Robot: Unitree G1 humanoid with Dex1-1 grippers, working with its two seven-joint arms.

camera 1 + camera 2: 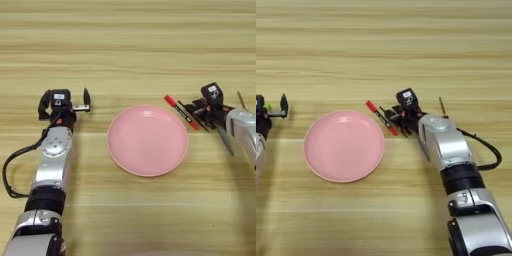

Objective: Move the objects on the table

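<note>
The right gripper (392, 116) covers items beside the red marker (381, 117); its jaw state cannot be determined. A thin stick (442, 106) lies just behind that arm. The pink plate (147, 140) sits mid-table (130, 45), empty. The left gripper (86, 101) is open, holding nothing, left of the plate.

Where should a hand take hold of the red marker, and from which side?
Judging by its pose, grip the red marker mid-barrel from above, fingers across its width. It lies flat and diagonal between the pink plate and the right hand, so a top approach looks clearest.
</note>
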